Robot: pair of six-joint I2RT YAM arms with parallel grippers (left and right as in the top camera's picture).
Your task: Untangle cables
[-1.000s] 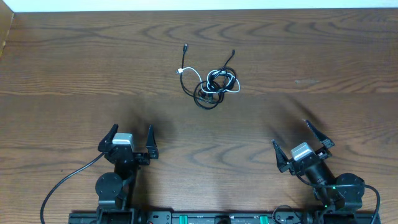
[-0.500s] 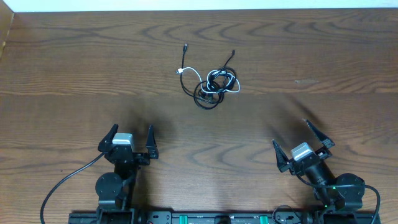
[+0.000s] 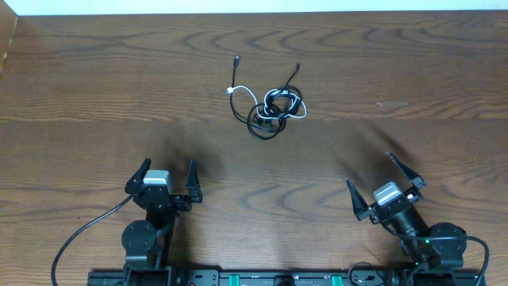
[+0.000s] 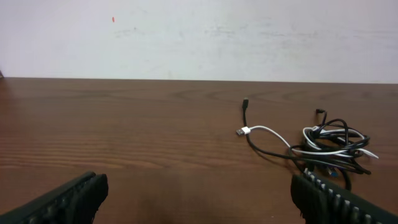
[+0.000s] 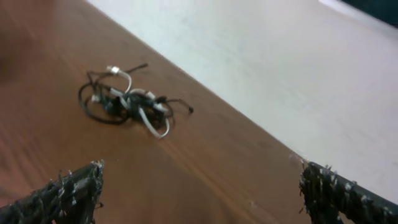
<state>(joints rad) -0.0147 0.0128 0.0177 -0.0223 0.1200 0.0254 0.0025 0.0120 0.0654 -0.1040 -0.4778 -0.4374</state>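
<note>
Facing tangled thin black and white cables well ahead, we hold left claw and right claw spread, empty.

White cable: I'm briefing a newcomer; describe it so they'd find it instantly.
On the wooden table, look at the far middle. The white cable loops through the black cable there; it alone is white, its plug poking out leftward.

Lit evenly and fairly brightly from above. Shows two soft, faint shadows on the table in overhead view. Renders the cables sharply in left wrist view; blurs near fingers. Blurs right wrist view throughout, washes out the wall.
</note>
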